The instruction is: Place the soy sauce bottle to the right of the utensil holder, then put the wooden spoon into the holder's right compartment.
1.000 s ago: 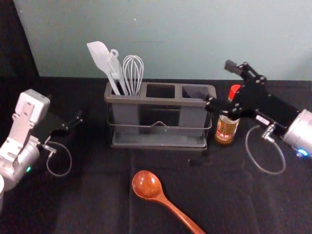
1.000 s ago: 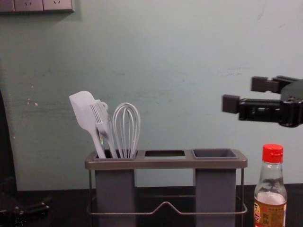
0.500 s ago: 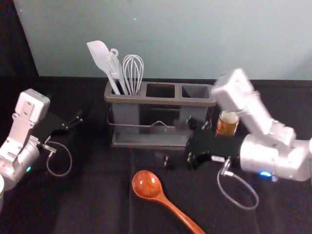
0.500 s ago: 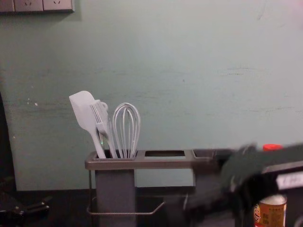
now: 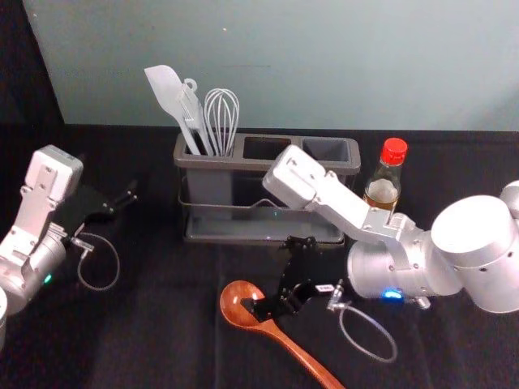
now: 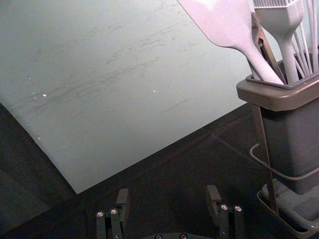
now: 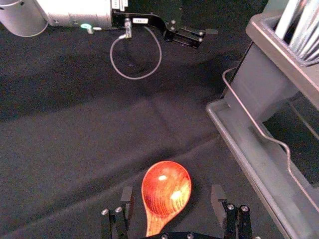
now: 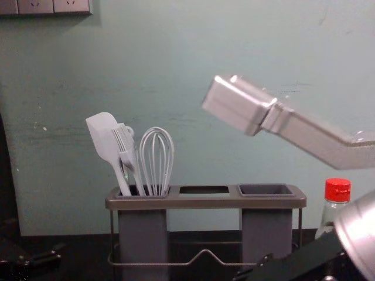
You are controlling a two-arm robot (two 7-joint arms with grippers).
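Above the spoon (image 5: 296,348), our right hand (image 7: 173,193) is empty, wide open; we should centre it before we close gently.

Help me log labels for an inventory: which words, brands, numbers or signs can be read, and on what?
No text can be read.
Soy sauce bottle: label mostly behind the right arm, unreadable.
Pale tag beside the right gripper: too small.
Pale sticker on the left arm: too small.
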